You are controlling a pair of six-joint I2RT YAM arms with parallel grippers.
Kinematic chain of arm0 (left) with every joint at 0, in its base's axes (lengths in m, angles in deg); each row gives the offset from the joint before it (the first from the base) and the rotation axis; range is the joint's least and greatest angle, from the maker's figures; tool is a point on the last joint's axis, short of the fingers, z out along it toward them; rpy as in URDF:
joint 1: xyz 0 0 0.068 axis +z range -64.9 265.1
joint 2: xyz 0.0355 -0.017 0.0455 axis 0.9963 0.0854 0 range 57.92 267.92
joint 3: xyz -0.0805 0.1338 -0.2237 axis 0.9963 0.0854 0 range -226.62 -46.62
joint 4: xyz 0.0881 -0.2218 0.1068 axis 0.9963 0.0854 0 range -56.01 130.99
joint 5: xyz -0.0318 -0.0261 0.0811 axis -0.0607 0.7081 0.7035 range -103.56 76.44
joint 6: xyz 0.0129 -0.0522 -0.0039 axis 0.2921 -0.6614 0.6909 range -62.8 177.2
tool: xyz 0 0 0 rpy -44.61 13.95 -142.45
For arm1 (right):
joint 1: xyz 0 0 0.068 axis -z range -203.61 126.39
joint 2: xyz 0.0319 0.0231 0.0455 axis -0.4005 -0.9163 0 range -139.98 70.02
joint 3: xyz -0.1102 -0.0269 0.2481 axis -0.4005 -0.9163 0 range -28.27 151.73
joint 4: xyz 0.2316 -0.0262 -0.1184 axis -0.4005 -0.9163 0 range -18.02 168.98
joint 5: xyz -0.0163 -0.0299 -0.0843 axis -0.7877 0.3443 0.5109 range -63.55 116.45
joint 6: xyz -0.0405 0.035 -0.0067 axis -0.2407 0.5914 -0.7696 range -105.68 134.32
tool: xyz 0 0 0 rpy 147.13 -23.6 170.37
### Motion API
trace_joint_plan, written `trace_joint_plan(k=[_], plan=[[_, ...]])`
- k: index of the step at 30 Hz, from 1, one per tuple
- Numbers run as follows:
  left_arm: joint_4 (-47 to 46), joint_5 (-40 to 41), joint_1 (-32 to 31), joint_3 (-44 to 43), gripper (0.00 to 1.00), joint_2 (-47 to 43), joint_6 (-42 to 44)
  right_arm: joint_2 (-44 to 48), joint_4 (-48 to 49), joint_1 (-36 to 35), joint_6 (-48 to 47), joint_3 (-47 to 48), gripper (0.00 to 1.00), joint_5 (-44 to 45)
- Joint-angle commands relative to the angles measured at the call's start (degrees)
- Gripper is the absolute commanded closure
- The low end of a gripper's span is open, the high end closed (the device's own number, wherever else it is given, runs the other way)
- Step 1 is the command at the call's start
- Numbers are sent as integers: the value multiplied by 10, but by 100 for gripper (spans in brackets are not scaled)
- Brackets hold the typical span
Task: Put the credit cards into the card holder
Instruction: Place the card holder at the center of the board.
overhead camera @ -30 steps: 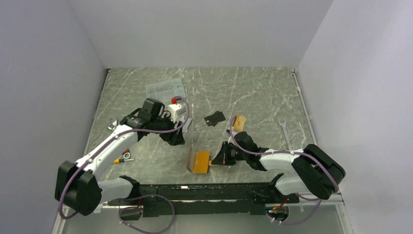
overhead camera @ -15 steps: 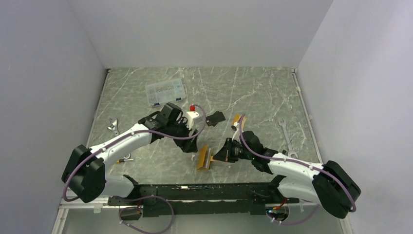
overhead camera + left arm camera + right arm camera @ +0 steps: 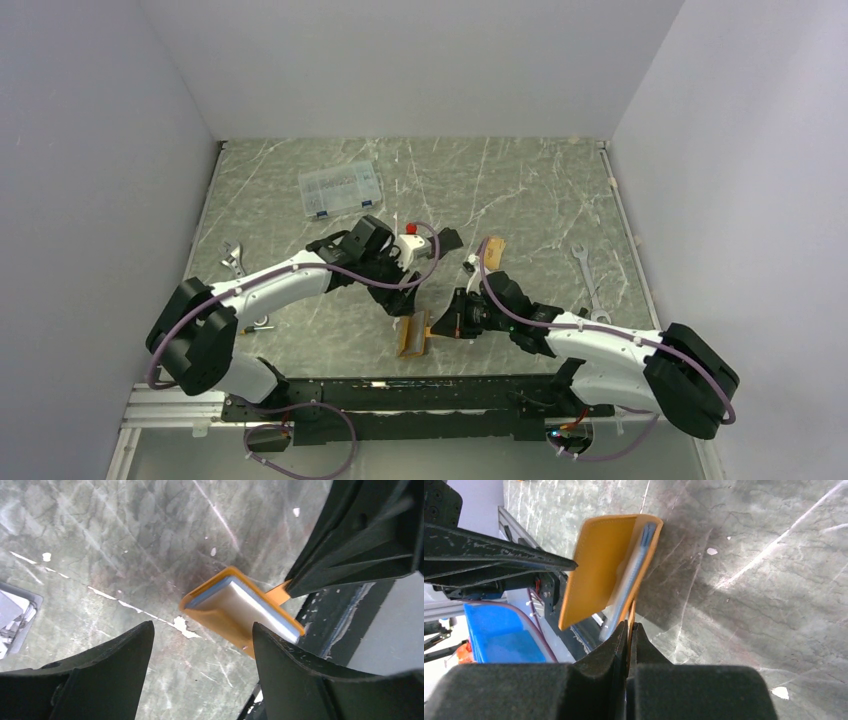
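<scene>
Loading of the card holder [image 3: 596, 565] is going on, as I am judging it. The right gripper [image 3: 629, 630] is holding the holder on its edge, low over the near side of the desk [image 3: 520, 190], with its jaws pressed together on a thin orange tab at the holder's side. The holder is gaping open, and a silver-grey card [image 3: 245, 607] is sitting inside, against the pale blue lining. The left gripper [image 3: 201, 630] is hovering just above the holder with its jaws standing apart, and nothing is lying between them.

The next move, I am thinking, is calling for the left arm to close its jaws on the holder. A gaping holder is not giving much to grip, so the jaws may slip.

Counting now: I am seeing one card holder and four cards. These are the silver-grey one inside, two overlapping black cards [image 3: 447, 238] partly hidden behind the left arm, and one orange-tan card [image 3: 491, 250] beside them. Whether more cards are hiding in the holder I cannot tell. Two wrenches [image 3: 232, 258] [image 3: 585, 268] and one clear box [image 3: 340, 187] are also lying on the desk.
</scene>
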Motion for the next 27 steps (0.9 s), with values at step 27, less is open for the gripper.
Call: trace_joint_plan(k=[27], plan=[[28, 114, -20, 20, 33, 4, 101, 56, -47, -4, 7, -50, 100, 69]])
